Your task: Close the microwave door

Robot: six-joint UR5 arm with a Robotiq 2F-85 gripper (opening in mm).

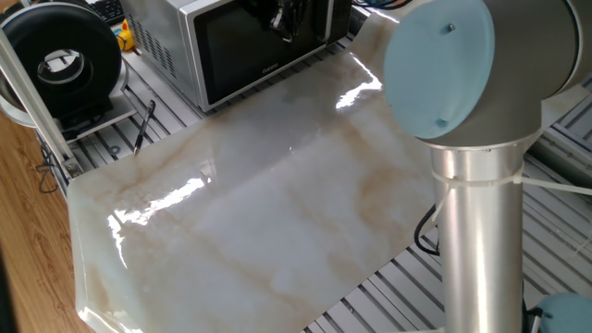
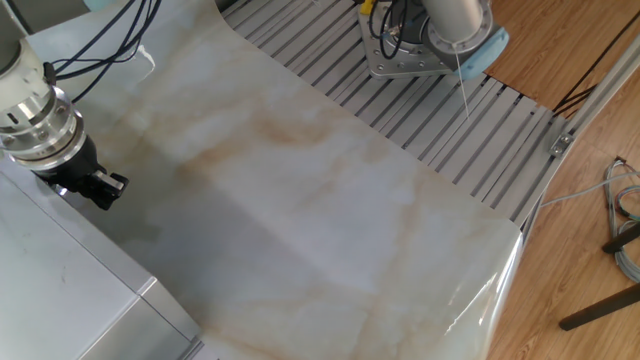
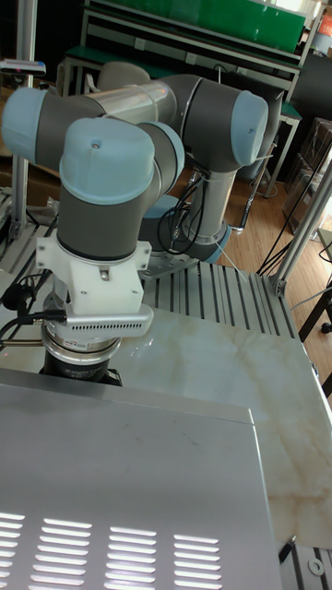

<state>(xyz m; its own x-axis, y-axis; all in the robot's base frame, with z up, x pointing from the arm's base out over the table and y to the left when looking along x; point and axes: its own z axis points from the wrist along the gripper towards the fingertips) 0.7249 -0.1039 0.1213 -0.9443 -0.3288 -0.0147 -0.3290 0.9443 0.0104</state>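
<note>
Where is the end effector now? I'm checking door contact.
In one fixed view, the end effector sits top centre against the microwave door, right of the black spool.

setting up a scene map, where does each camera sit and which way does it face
One fixed view: behind the grey arm's blue-capped joint, facing the silver microwave's dark glass door.
The other fixed view: by the microwave, looking across the marble tabletop to the arm's base; gripper at left.
Tall fixed view: above the microwave top, facing the arm.
All share the tabletop.

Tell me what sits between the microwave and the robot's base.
Only the bare marble sheet lies between the microwave and the robot's base; both fixed views show it.
</note>
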